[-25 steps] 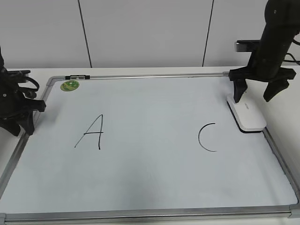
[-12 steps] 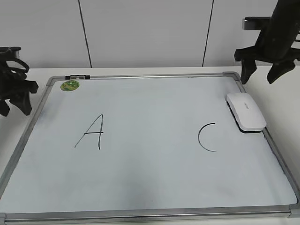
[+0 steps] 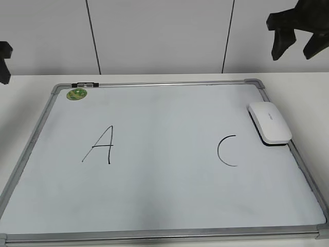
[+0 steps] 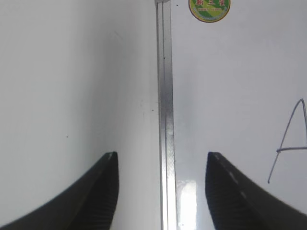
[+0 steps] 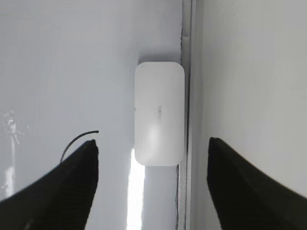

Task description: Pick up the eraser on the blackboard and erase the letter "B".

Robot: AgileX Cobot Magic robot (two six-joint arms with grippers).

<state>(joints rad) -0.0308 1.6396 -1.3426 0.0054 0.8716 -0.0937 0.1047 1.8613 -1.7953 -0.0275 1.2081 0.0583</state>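
Note:
The white eraser (image 3: 270, 122) lies flat on the whiteboard (image 3: 164, 195), against its right frame; it also shows in the right wrist view (image 5: 159, 112). A black "A" (image 3: 99, 145) is at the left and a black "C" (image 3: 227, 151) at the right. No letter "B" shows; the board between them is blank. My right gripper (image 3: 294, 51) hangs open and empty high above the board's far right corner, looking down on the eraser (image 5: 153, 141). My left gripper (image 4: 162, 154) is open and empty, high over the board's left frame (image 4: 165, 96).
A round green sticker (image 3: 76, 93) sits at the board's far left corner, also in the left wrist view (image 4: 209, 7). White table surrounds the board, with a white panelled wall behind. Only a black bit of the left arm (image 3: 3, 59) shows at the left edge.
Both arms have risen. The right gripper has lifted from around the eraser's far end to the top of the view. The left gripper has risen almost out of view. The eraser has not moved.

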